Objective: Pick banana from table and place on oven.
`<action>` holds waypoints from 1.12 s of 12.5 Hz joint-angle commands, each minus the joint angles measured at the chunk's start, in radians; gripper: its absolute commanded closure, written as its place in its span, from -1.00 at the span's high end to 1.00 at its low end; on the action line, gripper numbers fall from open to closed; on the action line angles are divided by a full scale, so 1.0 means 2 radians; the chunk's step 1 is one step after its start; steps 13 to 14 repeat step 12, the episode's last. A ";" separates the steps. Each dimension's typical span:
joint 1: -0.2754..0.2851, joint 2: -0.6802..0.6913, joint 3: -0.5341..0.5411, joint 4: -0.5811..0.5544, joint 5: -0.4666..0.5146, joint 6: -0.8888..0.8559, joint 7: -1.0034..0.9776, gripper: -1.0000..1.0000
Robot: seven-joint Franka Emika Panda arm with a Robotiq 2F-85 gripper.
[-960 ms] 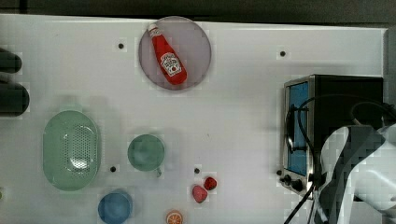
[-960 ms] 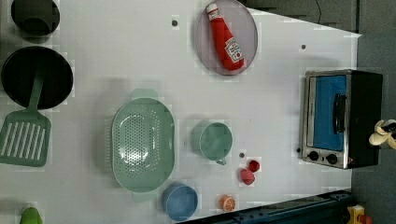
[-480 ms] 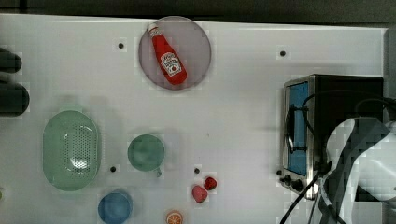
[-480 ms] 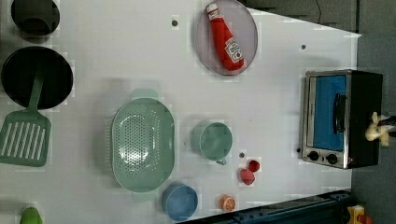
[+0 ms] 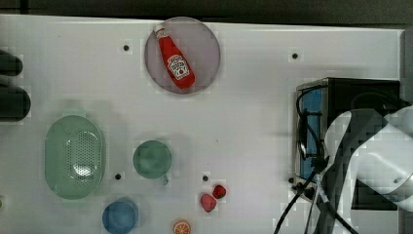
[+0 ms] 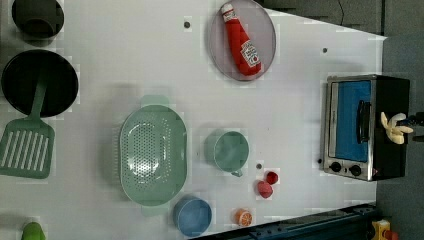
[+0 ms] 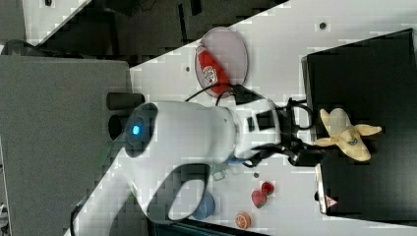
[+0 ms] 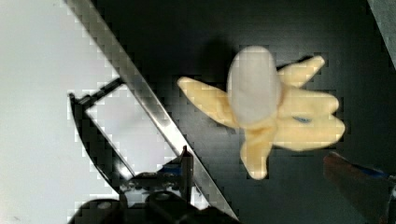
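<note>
on the oven (image 7: 364, 88) top the banana (image 7: 344, 135) lies free, peel splayed, just beside the gripper (image 7: 307, 142), whose jaws stand wide. release looks done; the arm should lift straight off without brushing it.

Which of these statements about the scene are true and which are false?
1. The banana lies on the oven. True.
2. The ketchup bottle stands upright on the table. False: it lies flat on a round plate.
3. The oven door is open. False: it is shut.
4. Two strawberries lie near the green cup. True.
5. The pincer is shut on the banana. False: its fingers are apart, and the banana rests free.
</note>
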 commanded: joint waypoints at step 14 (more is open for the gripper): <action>0.057 -0.162 0.217 0.045 0.011 -0.178 0.452 1.00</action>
